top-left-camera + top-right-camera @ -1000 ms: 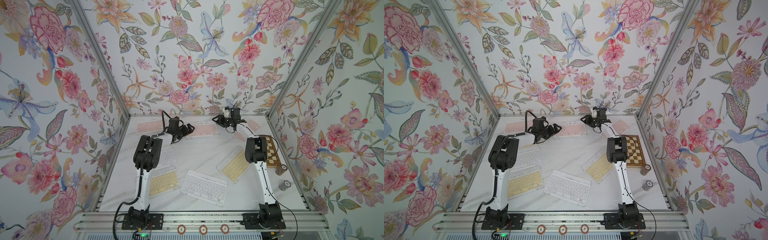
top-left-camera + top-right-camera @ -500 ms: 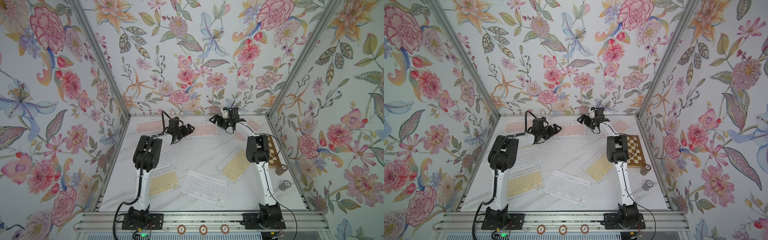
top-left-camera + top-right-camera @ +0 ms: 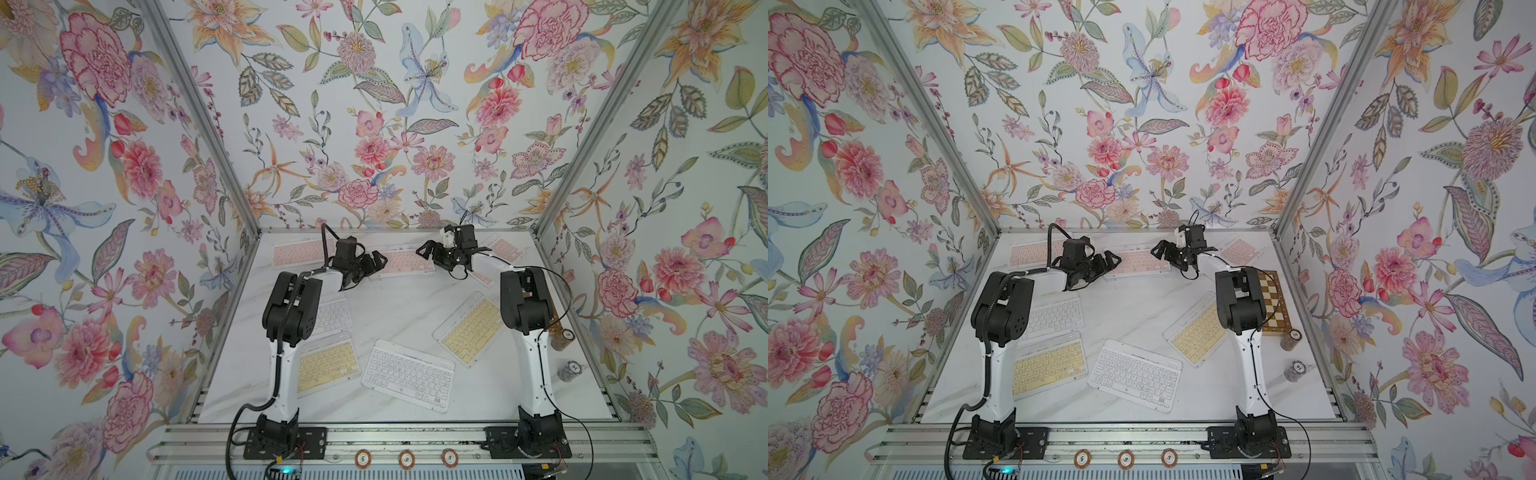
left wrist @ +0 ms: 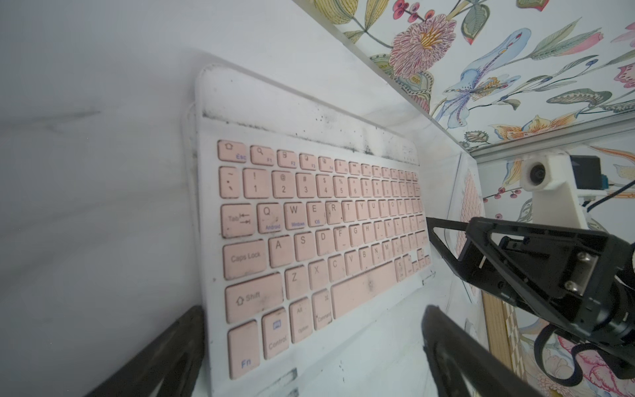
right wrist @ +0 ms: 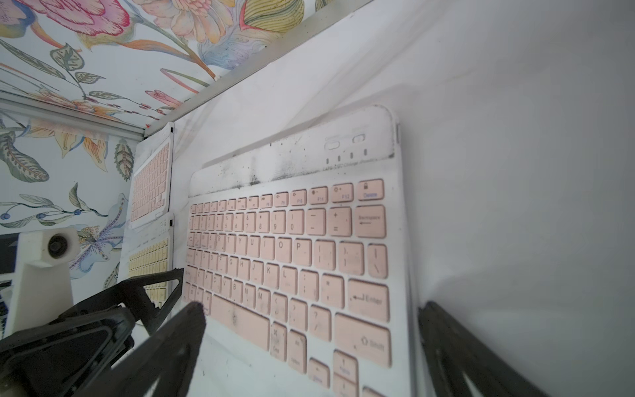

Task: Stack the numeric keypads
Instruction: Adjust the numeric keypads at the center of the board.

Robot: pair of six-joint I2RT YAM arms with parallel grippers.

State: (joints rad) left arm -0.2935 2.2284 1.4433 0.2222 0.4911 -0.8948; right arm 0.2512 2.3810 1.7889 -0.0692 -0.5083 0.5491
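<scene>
A pink-keyed keypad [image 3: 402, 262] lies flat at the back middle of the table, between my two grippers. My left gripper [image 3: 376, 261] stands open at its left end, its fingers [image 4: 165, 357] straddling the Fn corner of the pink keypad [image 4: 319, 233]. My right gripper [image 3: 428, 249] is open at the other end, with its fingers [image 5: 457, 350] either side of the Shift corner of that keypad [image 5: 292, 254]. Neither holds anything. Several more keypads lie about: pink [image 3: 295, 253], pink [image 3: 505, 249], white [image 3: 332, 313], yellow [image 3: 326, 365], white [image 3: 409, 374], yellow [image 3: 471, 328].
A brown-and-cream chessboard [image 3: 1273, 305] lies by the right wall, partly behind the right arm. Two stacks of chips [image 3: 1291, 338] [image 3: 1296, 370] stand in front of it. The back wall rail runs close behind both grippers.
The right gripper has opened wide and shifted towards the front of the table, at the pink keypad's right end. The left arm and the keypads have hardly moved.
</scene>
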